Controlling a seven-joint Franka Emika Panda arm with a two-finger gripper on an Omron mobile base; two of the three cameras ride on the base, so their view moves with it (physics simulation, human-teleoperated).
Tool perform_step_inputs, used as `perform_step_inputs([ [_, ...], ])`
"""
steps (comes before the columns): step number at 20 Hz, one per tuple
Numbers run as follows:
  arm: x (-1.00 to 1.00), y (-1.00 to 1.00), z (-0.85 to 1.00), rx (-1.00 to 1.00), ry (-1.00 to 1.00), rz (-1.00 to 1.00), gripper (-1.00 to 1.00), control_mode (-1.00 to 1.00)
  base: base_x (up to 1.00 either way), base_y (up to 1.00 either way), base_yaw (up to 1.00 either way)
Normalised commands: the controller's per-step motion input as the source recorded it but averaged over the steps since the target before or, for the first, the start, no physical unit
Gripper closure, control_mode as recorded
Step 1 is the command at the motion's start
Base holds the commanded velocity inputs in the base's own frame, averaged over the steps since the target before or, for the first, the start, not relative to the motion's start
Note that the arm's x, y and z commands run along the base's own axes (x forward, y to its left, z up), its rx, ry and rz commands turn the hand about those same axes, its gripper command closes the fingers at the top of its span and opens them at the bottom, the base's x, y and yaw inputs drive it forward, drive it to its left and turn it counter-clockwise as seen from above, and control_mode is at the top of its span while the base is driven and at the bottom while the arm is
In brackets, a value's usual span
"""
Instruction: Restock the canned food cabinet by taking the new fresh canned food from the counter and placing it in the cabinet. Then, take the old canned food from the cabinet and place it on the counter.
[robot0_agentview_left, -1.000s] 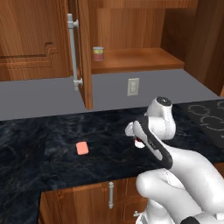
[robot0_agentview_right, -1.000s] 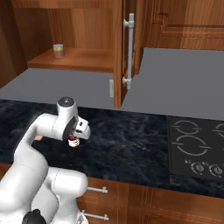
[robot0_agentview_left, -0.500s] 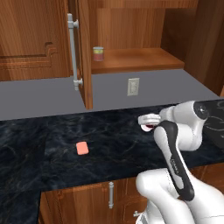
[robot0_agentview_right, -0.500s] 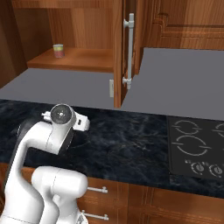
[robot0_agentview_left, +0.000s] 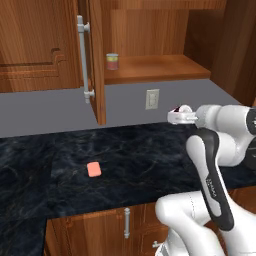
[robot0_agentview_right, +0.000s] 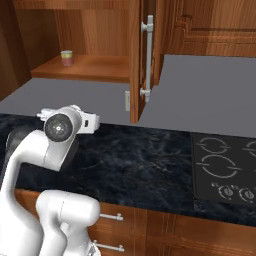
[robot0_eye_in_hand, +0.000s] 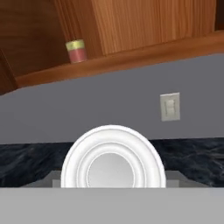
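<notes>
Fresh can sits in my pincer, its round silver top facing my hand view at the bottom. From the left base view only a sliver of its dark red label shows at the tip of the pincer, which pinches it from both sides. I hold it in the air above the black table, level with the wall socket and below the open cabinet.

The old can, yellowish-green over a reddish band, stands upright on the cabinet shelf, near its left end and close behind the open door with the silver bar handle. A small orange-pink block lies on the table well to my left. The hob lies well to my right.
</notes>
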Motion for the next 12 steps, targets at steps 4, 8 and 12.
perform_step_inputs([
  [4,0.00,-0.10,1.00,0.00,-0.01,-0.06,1.00,-1.00,0.00,0.00,0.00],
  [8,0.06,-0.01,1.00,0.00,0.11,-0.09,1.00,-1.00,0.00,0.00,0.00],
  [12,0.31,0.00,1.00,0.00,0.25,-0.09,1.00,-1.00,0.00,0.00,0.00],
])
